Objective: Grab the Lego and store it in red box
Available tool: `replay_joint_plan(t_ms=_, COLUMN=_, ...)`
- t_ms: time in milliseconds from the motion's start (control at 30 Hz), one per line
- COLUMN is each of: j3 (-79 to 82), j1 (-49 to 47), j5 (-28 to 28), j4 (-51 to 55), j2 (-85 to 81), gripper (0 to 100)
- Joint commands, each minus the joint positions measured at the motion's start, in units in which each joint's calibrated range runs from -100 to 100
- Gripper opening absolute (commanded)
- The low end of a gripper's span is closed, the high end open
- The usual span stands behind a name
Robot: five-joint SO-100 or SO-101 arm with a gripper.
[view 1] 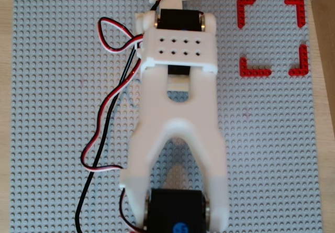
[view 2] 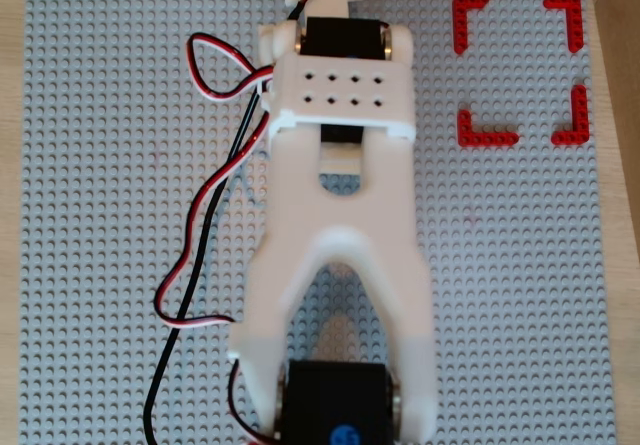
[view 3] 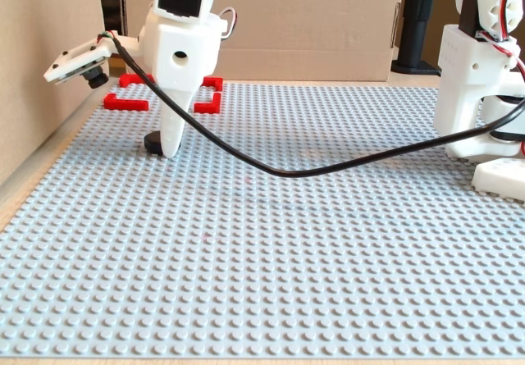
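Grey studded baseplate (view 3: 328, 242): white gripper (view 3: 171, 148) tip down touching small black Lego (view 3: 152, 142), near red bracket box (view 3: 164, 92); can't tell its opening.

A white plastic robot arm (view 1: 178, 112) stretches over the grey studded baseplate (view 1: 52, 139); four red L-shaped brackets forming a square outline (view 1: 255, 71) lie to its upper right.

Only a sagging black cable (view 3: 328, 166) crosses the open baseplate (view 3: 287, 283).
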Motion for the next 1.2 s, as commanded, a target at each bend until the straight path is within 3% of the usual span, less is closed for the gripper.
replay_joint_plan(t_ms=0, j3=-2.17, j1=-0.32, j5=-0.2, j4=-0.7, j2=-0.3, gripper=20)
replay_joint_plan(t_ms=100, j3=-2.08, j1=-0.32, j5=-0.25, j4=-1.05, j2=-0.55, gripper=19)
replay_joint_plan(t_ms=233, j3=-1.35, j1=-0.32, j5=-1.29, j4=-1.58, j2=-3.09, gripper=10)
replay_joint_plan(t_ms=533, j3=-1.17, j1=-0.24, j5=-1.34, j4=1.84, j2=-8.86, gripper=9)
replay_joint_plan(t_ms=1167, j3=5.74, j1=8.09, j5=-0.88, j4=15.53, j2=-49.87, gripper=9)
